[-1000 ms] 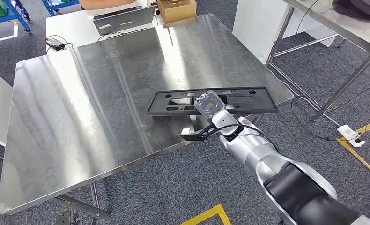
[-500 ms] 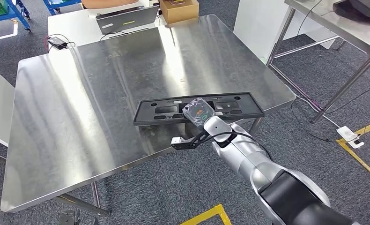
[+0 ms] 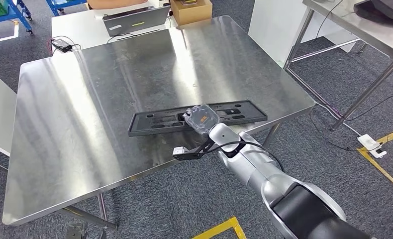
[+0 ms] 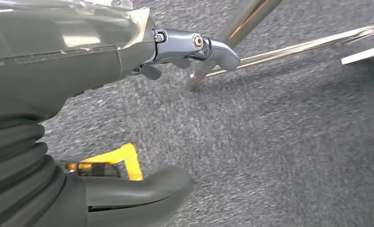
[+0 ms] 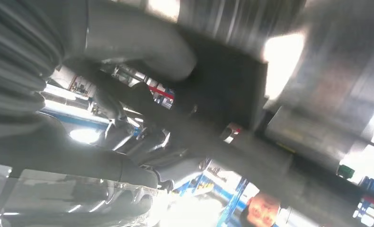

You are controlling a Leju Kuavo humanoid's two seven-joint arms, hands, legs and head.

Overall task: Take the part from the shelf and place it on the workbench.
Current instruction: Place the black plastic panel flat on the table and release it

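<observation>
**Long black part being let go low over the steel surface**

While the broad steel surface (image 3: 110,89) takes up most of the head view, what matters sits near its front right corner: the part (image 3: 154,123), a long, flat black plastic frame with cut-out slots, lies along the front edge, either just above the metal or already touching it; I cannot tell which. It looks stiff and light, but so long that a hold near one end would let the far end sag or swing. A hold near the middle of its length seems soundest. The polished steel will likely let it slide if it is pushed instead of set down flat.

The right hand (image 3: 203,118) sits at about the part's middle, fingers opening at the near long edge to let go; the right wrist view, though blurred, shows the thumb and darker fingers apart, with a dark slab between them. The left hand (image 4: 128,156) hangs over grey carpet, holding nothing, thumb and fingers apart.

A laptop (image 3: 131,21) and a cardboard box (image 3: 190,10) stand on the white table beyond the surface.
</observation>
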